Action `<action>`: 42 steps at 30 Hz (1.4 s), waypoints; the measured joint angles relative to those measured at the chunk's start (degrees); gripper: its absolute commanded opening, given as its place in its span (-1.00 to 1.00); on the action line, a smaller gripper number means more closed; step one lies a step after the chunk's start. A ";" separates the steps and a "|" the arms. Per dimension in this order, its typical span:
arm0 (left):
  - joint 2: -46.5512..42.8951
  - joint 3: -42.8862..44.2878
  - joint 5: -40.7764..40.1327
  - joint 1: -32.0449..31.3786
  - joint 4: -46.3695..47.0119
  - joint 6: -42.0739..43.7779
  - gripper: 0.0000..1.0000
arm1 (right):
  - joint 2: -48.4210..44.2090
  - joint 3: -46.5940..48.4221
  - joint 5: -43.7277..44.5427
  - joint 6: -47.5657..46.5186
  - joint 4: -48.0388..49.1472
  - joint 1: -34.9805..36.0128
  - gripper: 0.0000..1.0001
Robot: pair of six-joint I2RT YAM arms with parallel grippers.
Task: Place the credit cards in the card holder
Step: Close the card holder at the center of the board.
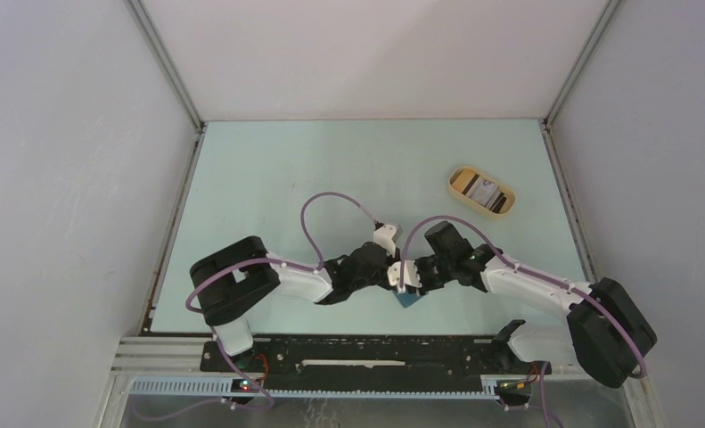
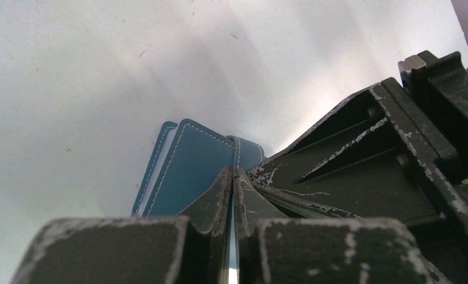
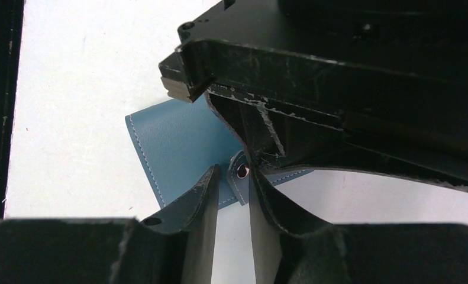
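Note:
The card holder [image 1: 408, 300], a teal-blue wallet, sits near the table's front edge between both grippers. In the left wrist view it [image 2: 190, 165] stands partly unfolded, and my left gripper [image 2: 233, 173] is shut on one thin flap of it. In the right wrist view the wallet [image 3: 172, 142] lies ahead, with its snap tab [image 3: 241, 177] between my right gripper's [image 3: 231, 173] narrowly open fingers, against the right one. The two grippers [image 1: 393, 278] [image 1: 417, 278] almost touch. Whitish-grey credit cards [image 1: 484, 190] lie in the tan tray, far from both grippers.
The tan oval tray [image 1: 460, 178] stands at the back right of the table. A black rail [image 1: 375, 352] runs along the near edge just in front of the wallet. Grey walls enclose the table on the left, right and back.

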 measured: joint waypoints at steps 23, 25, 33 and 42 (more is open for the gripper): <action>0.09 -0.96 1.68 0.81 1.66 -0.90 -0.87 | -0.07 -0.07 1.31 -1.49 0.11 0.66 -0.54; 0.09 -0.96 1.81 0.83 1.66 -0.87 -0.87 | -0.15 -0.07 1.31 -1.51 -0.11 0.66 -0.52; 0.09 -1.22 1.84 0.92 1.99 -0.96 -0.88 | -1.09 -0.07 1.27 -1.49 -1.42 0.63 -0.51; 0.09 -1.36 1.86 0.94 2.27 -1.03 -0.88 | -1.29 -0.09 1.29 -1.44 -1.70 0.63 -0.55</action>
